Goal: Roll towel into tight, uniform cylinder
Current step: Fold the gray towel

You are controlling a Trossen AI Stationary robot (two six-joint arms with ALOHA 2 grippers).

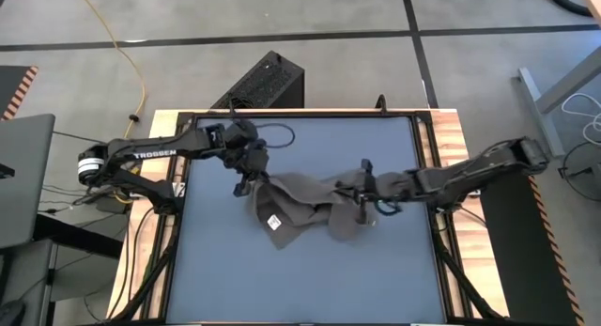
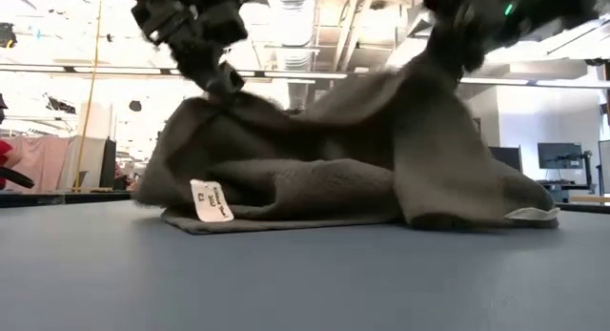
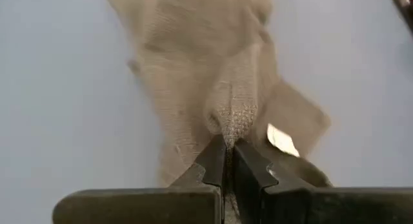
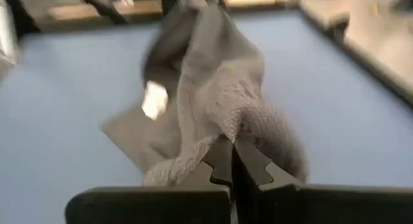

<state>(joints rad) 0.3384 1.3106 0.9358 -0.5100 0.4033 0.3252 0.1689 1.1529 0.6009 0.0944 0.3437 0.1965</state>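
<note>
From above, the towel [image 1: 305, 206] is sitting crumpled around the middle of the table [image 1: 300, 279], stretched roughly left to right between the two arms, so its long axis is running from one claw to the other. The left gripper [image 1: 246, 180] is pinching the left end, the right gripper [image 1: 364, 196] is pinching the right end, and each is right on its own end, so neither is nearer overall. The white tag [image 1: 274, 222] is lying on the near side, below the line between them.

Low down at table height, both ends are being held up off the table while the middle is sagging and the bottom folds are resting on the surface. Nothing like a cylinder yet, I'd say it needs flattening out first.

In the left wrist view, the fingers [image 3: 210, 166] are clamped shut on a bunch of cloth, with the rest hanging away ahead of them.

Right wrist view is the same deal: fingers [image 4: 222, 161] closed tight on a fold, the towel trailing off toward the other arm. Nothing else is sitting on the table in the way.
</note>
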